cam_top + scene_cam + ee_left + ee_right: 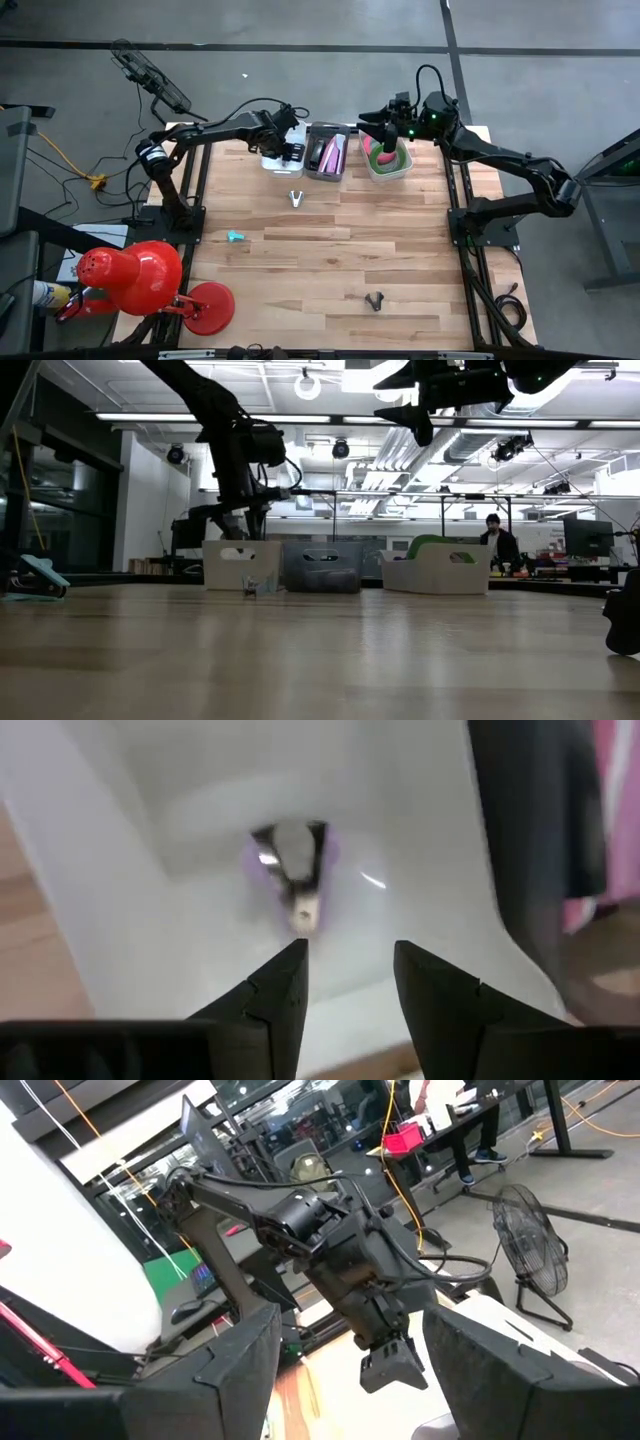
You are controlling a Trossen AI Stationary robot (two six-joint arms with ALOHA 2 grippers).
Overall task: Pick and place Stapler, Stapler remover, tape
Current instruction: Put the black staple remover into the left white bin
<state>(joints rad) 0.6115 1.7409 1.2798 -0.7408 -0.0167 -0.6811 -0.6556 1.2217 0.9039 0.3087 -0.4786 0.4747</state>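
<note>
The desk (330, 260) is pale butcher-block wood, planks running lengthwise with a visible grain, and three small bins sit in a row along its far edge. The left one is a white plastic bin (272, 160) with smooth rounded walls; the left tool (348, 982) hangs right over it with its two dark wedge-shaped fingers parted and nothing between them, and down in the bin lies a small purple-and-metal piece (293, 878) (looks like a staple remover, but it's blurry). The middle bin (326, 155) is grey and holds long pink and dark things I can't tell apart. The right bin (388, 165) is whitish, with the tape (385, 155) in it: a green ring and a pink-red one stacked together. The right tool (385, 132) hovers above that bin with fingers spread, empty. Loose on the wood: a small metal claw-shaped thing (296, 198) just in front of the bins, a little teal item (236, 237) toward the left side, and a dark one (375, 300) near the front. A glossy red lamp (140, 280) sits at the front left corner.
</note>
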